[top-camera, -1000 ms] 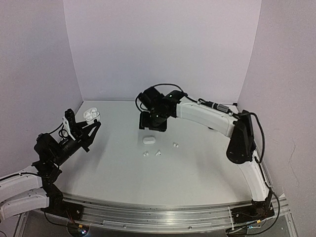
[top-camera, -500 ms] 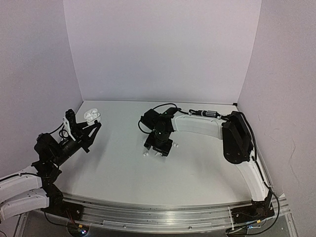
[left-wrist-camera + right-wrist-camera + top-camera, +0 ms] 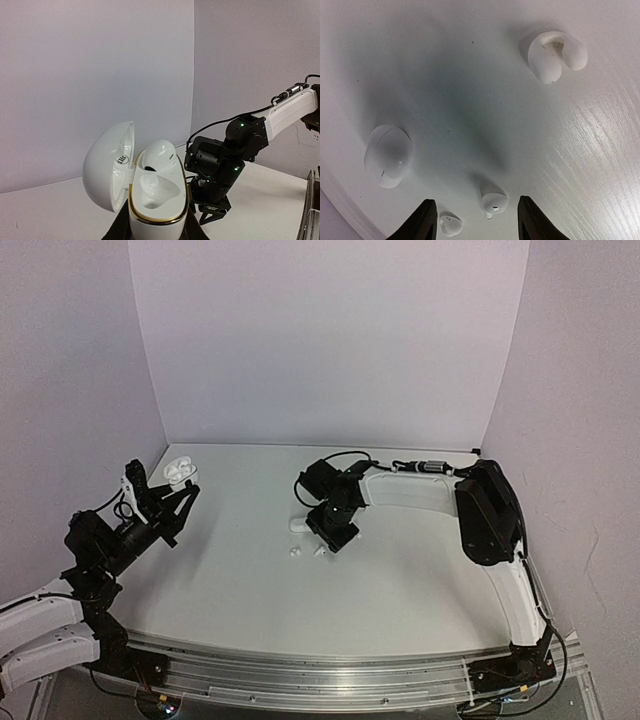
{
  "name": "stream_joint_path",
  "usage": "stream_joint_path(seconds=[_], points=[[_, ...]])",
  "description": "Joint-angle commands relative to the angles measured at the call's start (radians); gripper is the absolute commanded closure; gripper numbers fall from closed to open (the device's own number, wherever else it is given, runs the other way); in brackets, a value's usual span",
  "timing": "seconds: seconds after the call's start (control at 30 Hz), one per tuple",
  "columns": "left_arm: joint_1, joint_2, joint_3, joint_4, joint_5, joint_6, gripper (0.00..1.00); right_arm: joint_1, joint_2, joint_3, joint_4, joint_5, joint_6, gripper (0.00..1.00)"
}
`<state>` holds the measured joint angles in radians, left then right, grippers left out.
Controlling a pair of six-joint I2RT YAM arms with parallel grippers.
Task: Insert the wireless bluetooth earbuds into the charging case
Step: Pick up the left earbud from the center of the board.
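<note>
My left gripper [image 3: 177,490] is shut on an open white charging case [image 3: 180,472] and holds it up at the far left. In the left wrist view the case [image 3: 159,212] has a gold rim and its lid swung left. One white earbud [image 3: 159,155] sits in the far socket; the near socket [image 3: 157,192] is empty. My right gripper [image 3: 335,532] is open, low over the table's middle. In the right wrist view its fingers [image 3: 426,220] stand either side of a white earbud [image 3: 494,201] lying on the table. A second white earbud [image 3: 450,223] lies beside the left finger.
A white C-shaped bud [image 3: 556,56] and a white oval piece [image 3: 388,156] lie farther out on the white table [image 3: 470,90]. Small white buds show by the right gripper in the top view [image 3: 294,551]. White walls close in the back and sides.
</note>
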<state>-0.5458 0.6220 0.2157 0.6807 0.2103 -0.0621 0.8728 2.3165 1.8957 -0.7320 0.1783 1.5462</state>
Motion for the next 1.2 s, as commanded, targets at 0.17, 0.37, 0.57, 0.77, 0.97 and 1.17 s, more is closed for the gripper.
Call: stream_joint_path(seconds=[0.17, 0.37, 0.57, 0.77, 0.97, 1.17], points=[[0.021, -0.022, 0.036, 0.019, 0.011, -0.023, 1.0, 0.007, 0.03, 0.042, 0.006, -0.063, 0.077, 0.53], [0.025, -0.025, 0.035, 0.017, 0.013, -0.027, 1.0, 0.005, 0.032, 0.016, 0.005, -0.063, 0.076, 0.58], [0.028, -0.025, 0.034, 0.019, 0.015, -0.032, 1.0, 0.0, 0.033, 0.002, 0.005, -0.053, 0.056, 0.62], [0.03, -0.024, 0.034, 0.02, 0.018, -0.036, 1.0, -0.003, 0.052, 0.017, 0.002, -0.078, 0.019, 0.68], [0.031, -0.027, 0.034, 0.02, 0.018, -0.036, 1.0, -0.004, 0.059, 0.014, 0.002, -0.076, 0.007, 0.68], [0.033, -0.03, 0.034, 0.017, 0.019, -0.036, 1.0, -0.005, 0.08, 0.019, -0.004, -0.079, -0.021, 0.75]])
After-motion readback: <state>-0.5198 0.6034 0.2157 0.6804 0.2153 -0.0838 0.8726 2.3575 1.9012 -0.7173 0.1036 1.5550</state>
